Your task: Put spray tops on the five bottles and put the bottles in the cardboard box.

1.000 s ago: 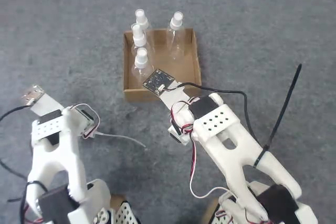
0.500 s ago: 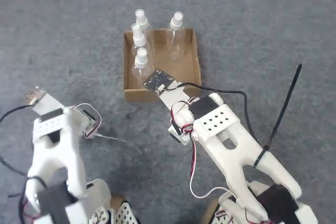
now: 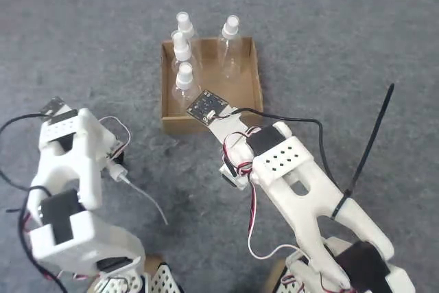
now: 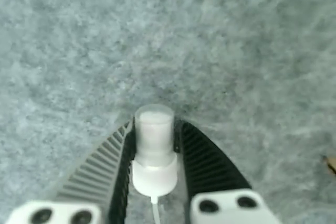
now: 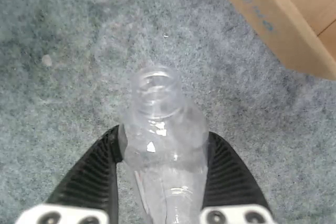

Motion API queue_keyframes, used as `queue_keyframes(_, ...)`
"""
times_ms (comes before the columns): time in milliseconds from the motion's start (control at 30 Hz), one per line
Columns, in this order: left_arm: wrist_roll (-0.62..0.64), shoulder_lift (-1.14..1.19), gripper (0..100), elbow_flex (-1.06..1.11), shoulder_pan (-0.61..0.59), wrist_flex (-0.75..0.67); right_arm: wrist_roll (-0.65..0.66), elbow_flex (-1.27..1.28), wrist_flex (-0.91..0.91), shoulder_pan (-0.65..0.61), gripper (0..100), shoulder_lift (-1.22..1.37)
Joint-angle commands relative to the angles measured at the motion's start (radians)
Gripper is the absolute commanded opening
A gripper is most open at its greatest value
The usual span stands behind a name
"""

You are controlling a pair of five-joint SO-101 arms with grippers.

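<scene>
My left gripper (image 4: 154,124) is shut on a white spray top (image 4: 154,156), held on its side at the grey carpet. From above, that arm (image 3: 68,149) stands at the left, and the top's thin dip tube (image 3: 145,198) trails down toward the middle. My right gripper (image 5: 163,137) is shut on a clear bottle (image 5: 157,93) with an open neck, close to a corner of the cardboard box (image 5: 278,19). The box (image 3: 257,80) sits at the back centre. Several bottles with white spray tops (image 3: 184,77) stand in it. The right arm (image 3: 281,162) hides its gripper from above.
Grey carpet covers the table. A black cable (image 3: 295,121) loops over the right arm, and a black strap (image 3: 370,142) sticks up on its right side. Open carpet lies between the two arms (image 3: 185,169) and to both sides of the box.
The left arm has dipped slightly and closed its gripper on the spray top, and the dip tube now trails toward the lower right. The right arm has kept still.
</scene>
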Motion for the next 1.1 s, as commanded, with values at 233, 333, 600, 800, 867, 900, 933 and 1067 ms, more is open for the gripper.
queue_keyframes(233,0.009,-0.008,1,-0.018,-0.012,0.046,-0.002,-0.052,-0.015,0.016,2.4,-0.002)
queue_keyframes(333,0.006,-0.095,1,0.031,-0.052,0.029,-0.002,-0.052,-0.015,0.016,2.4,-0.002)
queue_keyframes(600,0.011,-0.351,1,0.242,-0.069,-0.121,-0.002,-0.052,-0.015,0.016,2.4,-0.002)
queue_keyframes(800,0.011,-0.439,1,0.286,-0.069,-0.124,-0.002,-0.052,-0.013,0.016,2.2,-0.013)
queue_keyframes(867,0.011,-0.453,1,0.286,-0.069,-0.12,-0.002,-0.052,-0.013,0.016,2.1,-0.013)
queue_keyframes(900,0.011,-0.457,1,0.286,-0.069,-0.118,-0.002,-0.052,-0.013,0.016,2.0,-0.013)
queue_keyframes(933,0.011,-0.462,1,0.286,-0.071,-0.118,-0.002,-0.052,-0.013,0.016,2.0,-0.015)
queue_keyframes(1067,0.011,-0.479,1,0.3,-0.071,-0.118,-0.002,-0.052,-0.013,0.016,2.0,-0.031)
